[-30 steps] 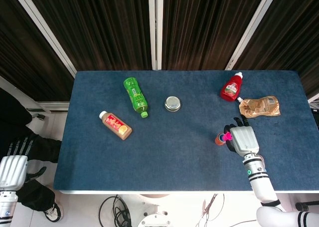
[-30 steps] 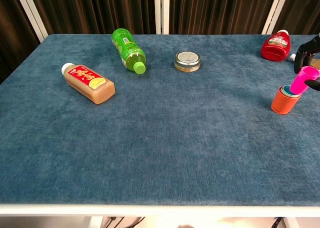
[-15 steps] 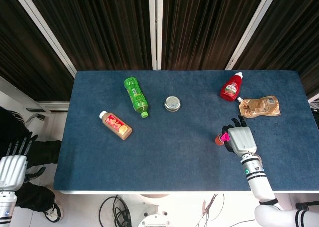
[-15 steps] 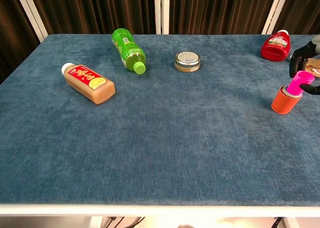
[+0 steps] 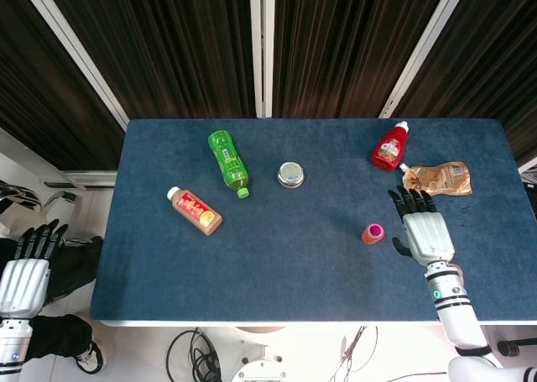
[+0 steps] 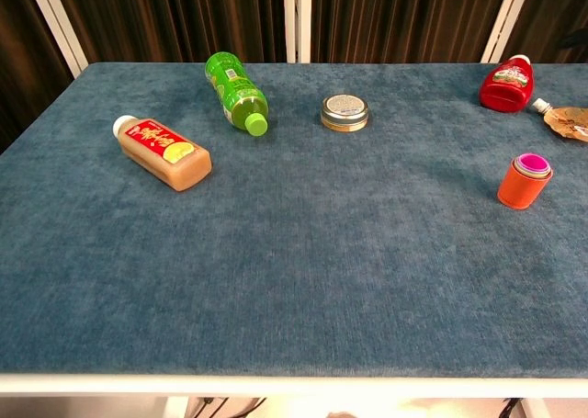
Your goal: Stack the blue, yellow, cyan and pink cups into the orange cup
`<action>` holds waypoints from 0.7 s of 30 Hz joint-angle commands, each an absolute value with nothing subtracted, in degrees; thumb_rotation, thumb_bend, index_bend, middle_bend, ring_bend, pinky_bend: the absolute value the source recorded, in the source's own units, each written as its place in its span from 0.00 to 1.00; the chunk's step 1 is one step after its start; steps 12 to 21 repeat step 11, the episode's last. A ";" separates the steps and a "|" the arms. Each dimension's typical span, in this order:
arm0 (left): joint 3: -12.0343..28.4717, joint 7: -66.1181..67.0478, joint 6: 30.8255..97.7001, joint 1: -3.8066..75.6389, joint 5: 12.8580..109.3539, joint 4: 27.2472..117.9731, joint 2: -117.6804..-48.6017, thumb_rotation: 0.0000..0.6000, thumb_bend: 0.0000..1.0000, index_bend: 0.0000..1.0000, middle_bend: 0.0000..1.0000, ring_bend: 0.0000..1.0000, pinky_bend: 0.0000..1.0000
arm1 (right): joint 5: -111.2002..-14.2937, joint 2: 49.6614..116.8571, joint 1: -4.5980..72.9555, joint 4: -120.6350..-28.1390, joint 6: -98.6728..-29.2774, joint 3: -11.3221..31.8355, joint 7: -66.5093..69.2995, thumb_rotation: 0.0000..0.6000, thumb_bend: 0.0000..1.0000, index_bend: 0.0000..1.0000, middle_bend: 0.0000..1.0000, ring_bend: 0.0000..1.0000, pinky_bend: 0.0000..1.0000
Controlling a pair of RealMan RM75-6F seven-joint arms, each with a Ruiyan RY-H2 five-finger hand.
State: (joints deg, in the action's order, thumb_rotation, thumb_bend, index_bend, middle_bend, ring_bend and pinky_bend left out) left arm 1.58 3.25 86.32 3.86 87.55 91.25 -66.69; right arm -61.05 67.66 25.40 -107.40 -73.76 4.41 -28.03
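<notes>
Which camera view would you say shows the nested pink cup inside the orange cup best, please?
The chest view: the pink cup shows seated in the orange cup, rim just above it. The head view shows only a small pink top ringed with orange, beside the open right hand.

The cup stack (image 5: 373, 232) stood on the table (image 5: 294, 264), near its right side, with the top cup (image 6: 532, 164) sitting down inside the others. The right hand (image 5: 428, 233) was just beside the stack, not touching it. Behind them lay a pouch (image 5: 438, 179) and a sauce bottle (image 5: 390, 148). A tin (image 5: 290, 175) sat in the middle. Left of it lay a soda bottle (image 5: 228, 161) and a drink bottle (image 5: 195, 210). The left hand (image 5: 25, 273) was off the table's left edge
</notes>
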 commanded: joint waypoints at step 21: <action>2.62 4.10 86.14 5.48 88.55 91.47 -66.80 1.00 0.16 0.06 0.00 0.00 0.00 | -76.55 62.91 6.23 -91.55 -87.10 -4.29 0.93 1.00 0.17 0.00 0.00 0.00 0.00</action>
